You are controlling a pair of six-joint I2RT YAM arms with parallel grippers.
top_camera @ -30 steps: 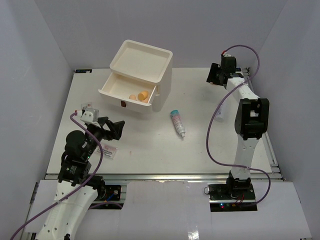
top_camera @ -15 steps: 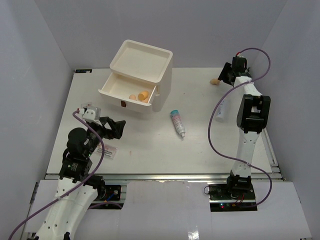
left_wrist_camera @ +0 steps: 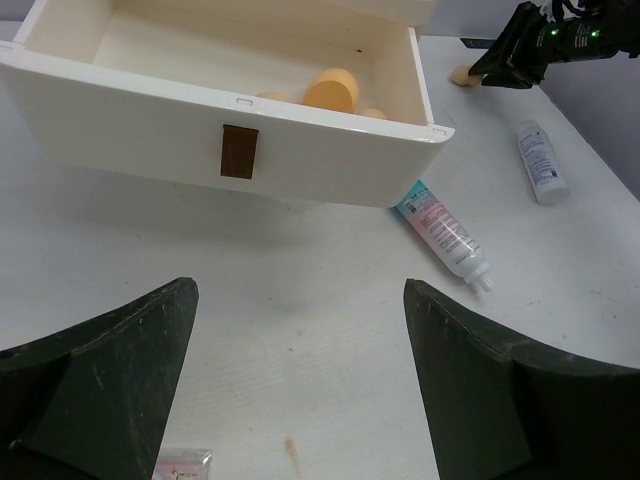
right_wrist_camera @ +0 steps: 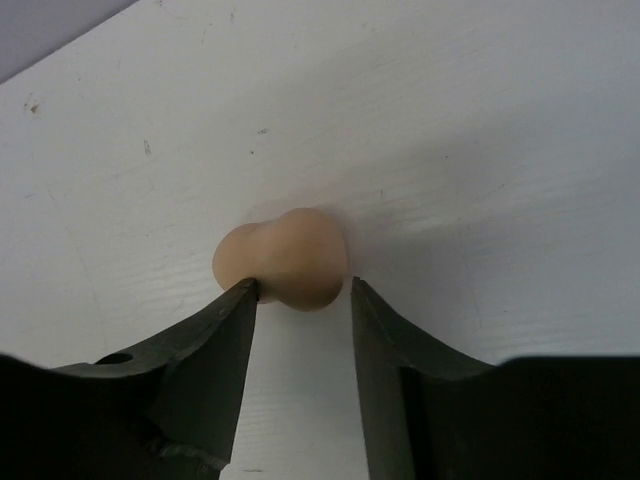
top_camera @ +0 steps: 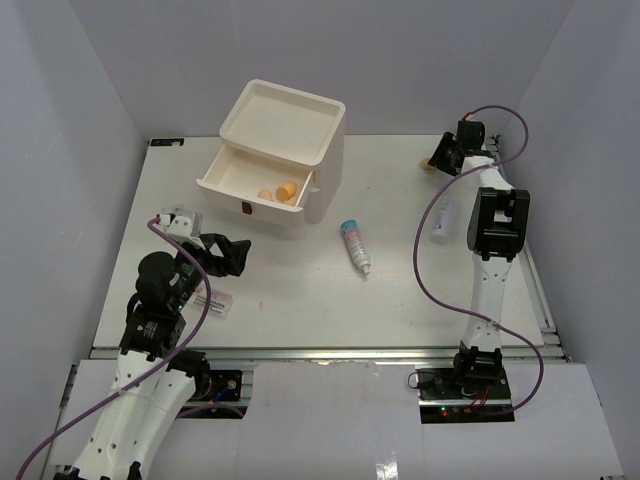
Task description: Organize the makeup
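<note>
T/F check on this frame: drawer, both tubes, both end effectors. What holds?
1. The drawer is open, with sponges inside. True.
2. The left end effector holds the teal-pink tube. False: it is open and empty, and the tube lies on the table.
3. The right end effector is at a loose sponge on the table. True.
4. The plain white tube is in the drawer. False: it lies on the table beside the right arm.

The right gripper (top_camera: 441,157), which had been drawn back to the right half a second ago, has been brought forward again to the small tan egg-shaped sponge (right_wrist_camera: 283,258). The sponge's near side is now flanked by the parted fingertips (right_wrist_camera: 243,296).
</note>
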